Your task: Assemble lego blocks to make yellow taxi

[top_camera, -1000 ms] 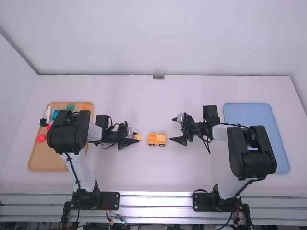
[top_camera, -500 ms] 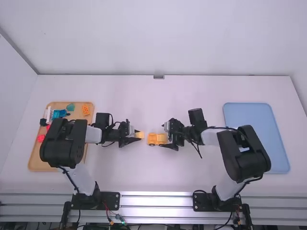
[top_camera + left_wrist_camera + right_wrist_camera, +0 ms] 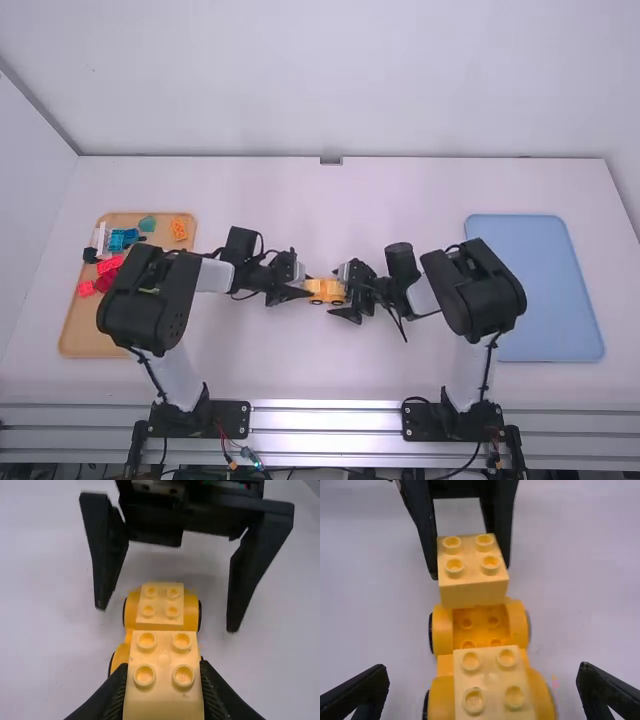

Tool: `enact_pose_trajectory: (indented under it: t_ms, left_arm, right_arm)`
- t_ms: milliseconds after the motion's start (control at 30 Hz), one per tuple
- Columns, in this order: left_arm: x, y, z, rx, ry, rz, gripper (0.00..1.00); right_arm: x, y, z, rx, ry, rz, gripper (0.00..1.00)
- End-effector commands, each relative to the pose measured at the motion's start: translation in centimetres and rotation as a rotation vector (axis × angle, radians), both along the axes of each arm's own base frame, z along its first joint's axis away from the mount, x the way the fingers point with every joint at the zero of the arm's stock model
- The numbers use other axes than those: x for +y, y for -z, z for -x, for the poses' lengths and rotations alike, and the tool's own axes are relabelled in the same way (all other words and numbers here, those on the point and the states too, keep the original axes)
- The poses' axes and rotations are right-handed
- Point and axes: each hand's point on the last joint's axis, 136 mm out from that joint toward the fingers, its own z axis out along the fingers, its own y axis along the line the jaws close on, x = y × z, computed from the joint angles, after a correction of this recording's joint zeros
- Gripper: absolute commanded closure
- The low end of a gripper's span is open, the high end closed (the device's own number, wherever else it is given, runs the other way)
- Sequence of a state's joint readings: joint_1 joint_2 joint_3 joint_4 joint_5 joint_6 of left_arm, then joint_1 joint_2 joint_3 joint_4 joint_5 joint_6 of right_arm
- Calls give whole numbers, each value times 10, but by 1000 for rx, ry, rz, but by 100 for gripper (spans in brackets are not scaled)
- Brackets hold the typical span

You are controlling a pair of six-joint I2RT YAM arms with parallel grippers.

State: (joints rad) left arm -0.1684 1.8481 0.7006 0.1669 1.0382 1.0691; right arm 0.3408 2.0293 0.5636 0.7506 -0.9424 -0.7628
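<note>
Both arms have closed in on the yellow car base (image 3: 517, 625) at mid-table.
Since the earlier frames, the left gripper (image 3: 304, 288) has brought its clamped upper block (image 3: 472, 587) over the base's left end; the right gripper (image 3: 338, 293) has moved in, fingers apart around the other end. Two trays: blue tray (image 3: 550, 300), tan tray (image 3: 75, 335), the latter partly behind the left arm. Two pale yellow blocks, four studs each, counting the seated block (image 3: 490, 677); its near edge is cut off in the right wrist view.
</note>
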Motion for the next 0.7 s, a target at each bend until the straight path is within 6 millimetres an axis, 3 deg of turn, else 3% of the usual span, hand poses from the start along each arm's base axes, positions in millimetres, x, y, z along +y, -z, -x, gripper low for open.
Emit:
enact_pose_trajectory:
  t_ms: [0,333,667]
  left_arm:
    - [-7,-8,-4,-20,16,-6,86]
    - [-11,-4,-6,-19,27,-6,89]
    - [-14,5,-4,16,45,22,90]
  right_arm:
    - [7,-4,-1,13,-49,-50,1]
    - [8,8,-7,36,-46,-45,4]
    - [13,16,-8,36,-37,-2,33]
